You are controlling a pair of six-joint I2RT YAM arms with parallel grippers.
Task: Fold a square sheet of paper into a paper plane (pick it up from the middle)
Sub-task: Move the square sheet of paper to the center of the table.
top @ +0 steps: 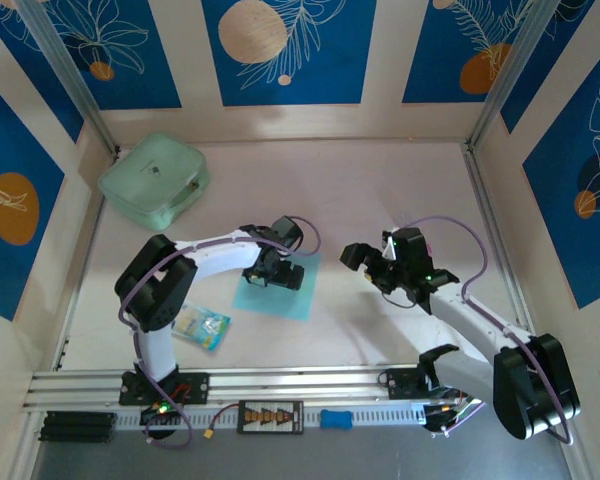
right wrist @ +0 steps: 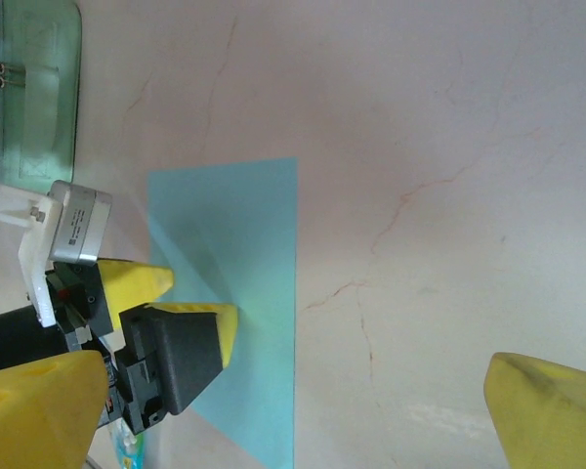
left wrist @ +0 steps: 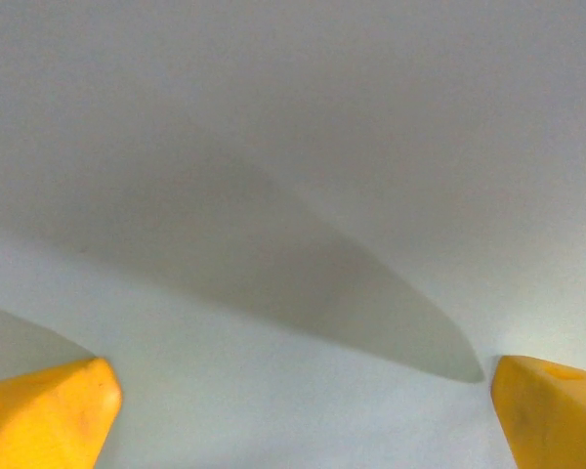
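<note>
Spread wide at the left gripper (top: 275,272), yellow fingertips low over the square sheet of paper (top: 292,298), with nothing clamped between them. Cannot tell whether touching. From the left wrist, just the two yellow tips at the bottom corners and a pale surface close beneath with a soft wedge of shadow. Equally wide at the right gripper (top: 365,266), held above bare table to the right of the sheet and gripping nothing.

From the right wrist, a clear look at the left gripper (right wrist: 186,305) planted on the left half of the light-blue sheet (right wrist: 244,225), with a faint diagonal crease running toward its fingers. Otherwise lying flat near the middle of the table (top: 380,190), not folded into a plane.

Farther out: a mint-green hard case in the far left corner, well apart from the sheet; a small printed packet (top: 202,325) beside the left arm's base.

Underneath, pale cream stone-look surface with thin reddish veins. Along the near edge, an aluminium rail (top: 280,380) carrying both bases. All round, cream walls with deep-blue panels (top: 290,50) of white leaf outlines and orange and beige discs, with metal posts in the far corners.
</note>
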